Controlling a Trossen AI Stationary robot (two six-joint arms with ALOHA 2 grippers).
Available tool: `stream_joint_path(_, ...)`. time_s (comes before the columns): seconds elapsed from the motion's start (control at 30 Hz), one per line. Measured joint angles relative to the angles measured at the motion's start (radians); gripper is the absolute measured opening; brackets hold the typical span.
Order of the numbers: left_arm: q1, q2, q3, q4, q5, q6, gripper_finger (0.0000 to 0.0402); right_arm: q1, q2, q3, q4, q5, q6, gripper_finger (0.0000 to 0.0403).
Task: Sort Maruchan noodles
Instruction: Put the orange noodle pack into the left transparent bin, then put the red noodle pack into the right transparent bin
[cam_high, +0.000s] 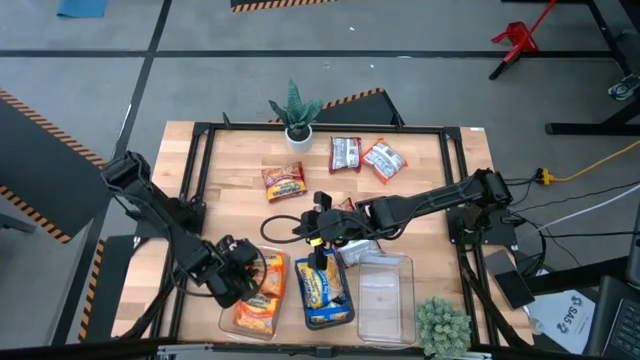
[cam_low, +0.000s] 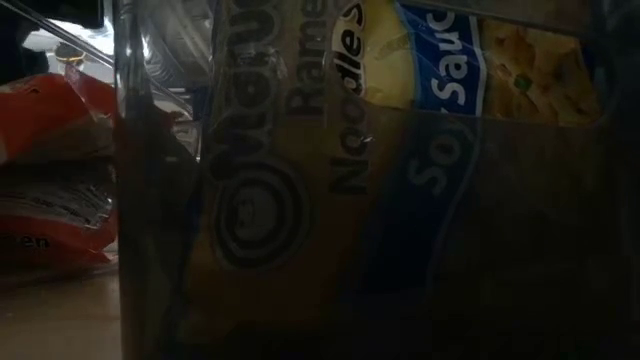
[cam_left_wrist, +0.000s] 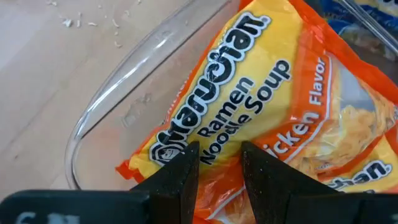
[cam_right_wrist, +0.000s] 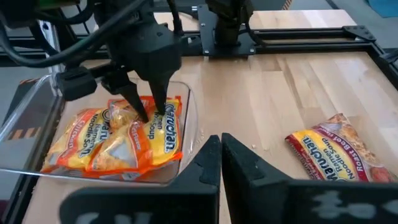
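Two clear bins and a dark one sit along the table's (cam_high: 420, 170) near edge: the left bin (cam_high: 232, 322) holds orange noodle packets (cam_high: 262, 295), the middle bin (cam_high: 322, 322) blue-and-yellow packets (cam_high: 322, 285), and the right bin (cam_high: 385, 300) looks bare. The left gripper (cam_left_wrist: 217, 165) hangs over the orange packets, its fingers slightly apart and gripping one. The right gripper (cam_right_wrist: 221, 149) is clenched empty mid-table. Loose packets (cam_high: 283, 180) lie beyond, near a potted plant (cam_high: 296, 110). The low view sees only packets pressed against bin walls.

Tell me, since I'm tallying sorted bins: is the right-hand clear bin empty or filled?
Empty. The high view shows the right-hand clear bin holding no packets, only the wooden table showing through.
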Motion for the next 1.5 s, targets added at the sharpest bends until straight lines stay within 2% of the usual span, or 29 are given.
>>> stream_joint_path(0.23, 0.025, 0.001, 0.065, 0.0, -0.013, 0.043, 0.0114, 0.0, 0.0, 0.0, 0.0, 0.0, -0.003, 0.0001)
stream_joint_path(0.5, 0.029, -0.011, 0.187, -0.093, -0.019, 0.07, 0.0114, -0.008, -0.033, 0.0, -0.028, -0.018, -0.056, 0.0001)
stream_joint_path(0.7, 0.035, -0.098, 0.246, -0.102, -0.171, 0.089, 0.0114, -0.053, -0.043, 0.0, -0.115, 0.026, 0.013, 0.0001)
stream_joint_path(0.77, 0.048, -0.142, 0.254, -0.124, -0.224, 0.11, 0.0114, -0.081, -0.043, 0.0, -0.152, 0.008, 0.036, 0.0004)
stream_joint_path(0.83, 0.075, -0.193, 0.255, -0.14, -0.268, 0.142, 0.0114, -0.112, -0.043, 0.0, -0.181, -0.033, 0.055, 0.0019)
stream_joint_path(0.93, 0.134, -0.26, 0.256, -0.185, -0.295, 0.229, 0.0115, -0.154, -0.043, 0.0, -0.213, -0.065, 0.07, 0.0062)
stream_joint_path(1.13, 0.319, -0.367, 0.256, -0.232, -0.233, 0.49, 0.0133, -0.231, -0.035, 0.0, -0.256, -0.065, 0.071, 0.018)
stream_joint_path(1.23, 0.42, -0.406, 0.256, -0.24, -0.183, 0.61, 0.0141, -0.267, -0.03, -0.001, -0.262, -0.06, 0.072, 0.0222)
stream_joint_path(1.37, 0.557, -0.462, 0.254, -0.247, -0.12, 0.748, 0.0145, -0.319, -0.027, -0.001, -0.265, -0.06, 0.092, 0.0248)
stream_joint_path(1.5, 0.668, -0.509, 0.236, -0.24, -0.042, 0.845, 0.0146, -0.362, -0.027, -0.018, -0.245, -0.059, 0.142, 0.0246)
